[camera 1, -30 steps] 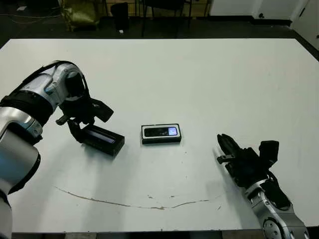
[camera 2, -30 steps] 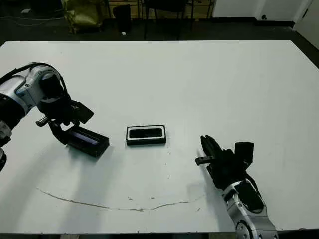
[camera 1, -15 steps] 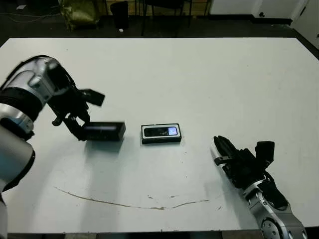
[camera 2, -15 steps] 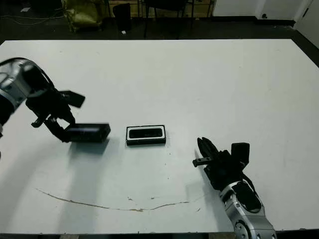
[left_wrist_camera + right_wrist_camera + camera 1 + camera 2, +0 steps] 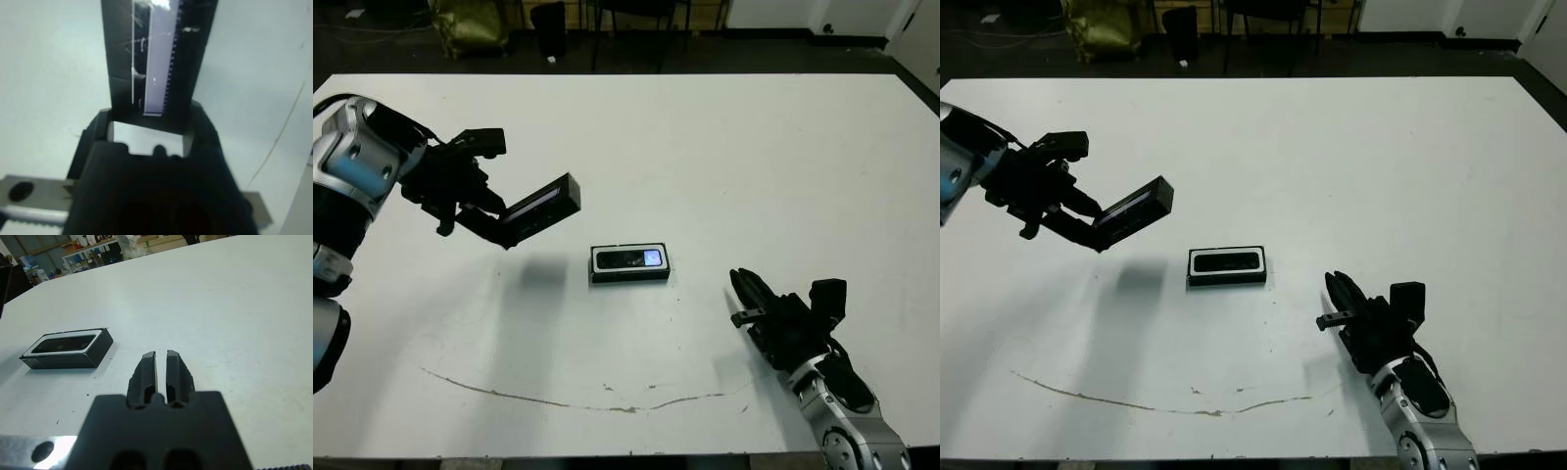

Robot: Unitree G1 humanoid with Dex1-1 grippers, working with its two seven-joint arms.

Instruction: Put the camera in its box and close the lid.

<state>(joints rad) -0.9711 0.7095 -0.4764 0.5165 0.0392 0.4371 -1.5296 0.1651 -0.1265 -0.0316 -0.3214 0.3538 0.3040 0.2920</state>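
My two head eyes look forward and down over the whole white desk [image 5: 724, 147], almost the same picture, just nudged sideways. My left wrist cam sits super close behind my left fingers [image 5: 200, 132], staring along the lid [image 5: 156, 54], which fills the upper middle of the shot. My right wrist cam hovers low over the desk, looking across it at the box [image 5: 68, 348], which the head eyes share too.

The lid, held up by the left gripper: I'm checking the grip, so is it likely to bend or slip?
The lid keeps a straight edge though gripped at one end only, so probably rigid. Its glossy strip suggests smooth plastic, so it might slip between the left gripper fingers. It looks thin and likely light.
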